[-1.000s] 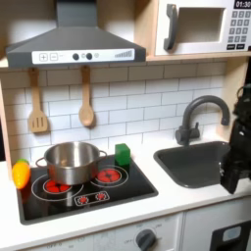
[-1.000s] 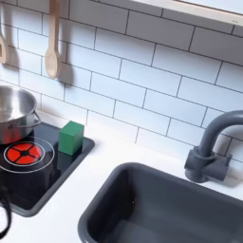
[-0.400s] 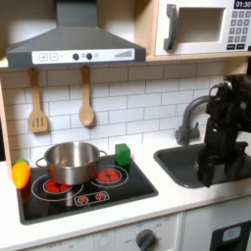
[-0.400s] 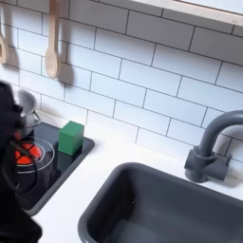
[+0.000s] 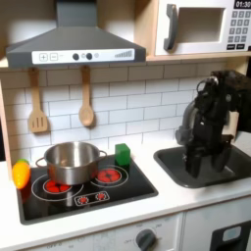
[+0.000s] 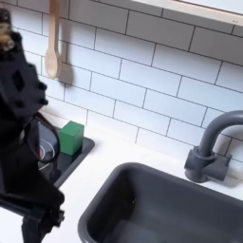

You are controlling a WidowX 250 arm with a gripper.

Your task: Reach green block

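Hand: dark, blurred, hanging over the sink basin in the first exterior view; opening can't be told, nothing seen held. Vs 0.4 s ago: arm has shifted toward the first exterior view's left, now nearer the hob; in the second exterior view its dark bulk has grown, covering more of the second exterior view's left side and the pot. Vs 1.0 s ago: arm was at the first exterior view's far right edge.

Count, first exterior view:
- green block x1, on the hob's back right corner, upright.
- steel pot x1, on left burner.
- burners x2, red rings.
- orange-yellow toy veg x1, at hob's left edge.
- wooden utensils on wall x2: spatula, spoon.
- faucet x1.
- microwave x1; range hood x1.

Block vs hand: block lies to the first exterior view's left of hand, apart, bare white desk strip between. In the second exterior view block sits just beside arm's edge, not touched.
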